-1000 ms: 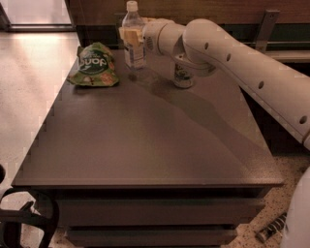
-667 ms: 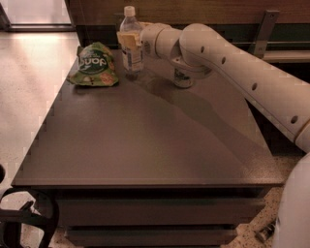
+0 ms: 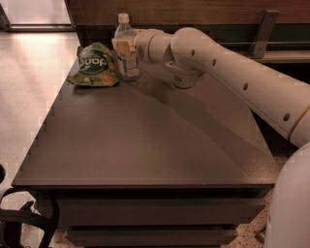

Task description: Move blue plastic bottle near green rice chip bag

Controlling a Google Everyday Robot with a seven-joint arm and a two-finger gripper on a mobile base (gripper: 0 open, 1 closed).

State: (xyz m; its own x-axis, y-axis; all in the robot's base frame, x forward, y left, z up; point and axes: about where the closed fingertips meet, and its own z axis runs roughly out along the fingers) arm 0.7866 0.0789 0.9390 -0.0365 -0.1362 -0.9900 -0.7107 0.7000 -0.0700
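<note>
While the blue plastic bottle point(image 3: 129, 69) stands upright at the far left part of the dark table point(image 3: 145, 145), the gripper point(image 3: 125, 49) is clamped around its middle, reaching in from the right. One pale yellowish finger point(image 3: 121, 47) lies across the front of the bottle over the label area, so the label cannot be read. The bottle's pale cap point(image 3: 124, 18) and clear shoulder rise above the gripper, and its lower body shows below it, down to the tabletop. Whether the base rests on the table or hangs just above it, I cannot tell.

Just left of the bottle lies the green rice chip bag point(image 3: 93, 65), wrinkled, flat on the table, its white lettering facing up. Bag and bottle are very close, the bag's right edge right beside the bottle's lower part; whether they touch is not clear.

From the gripper, the white arm point(image 3: 232, 72) runs to the right and toward the near right corner of the scene, crossing above the far right part of the table and casting a shadow on the surface beneath it. Beyond the table's left edge is a light floor point(image 3: 29, 87), and a wooden panel point(image 3: 193, 9) runs behind the far edge.
</note>
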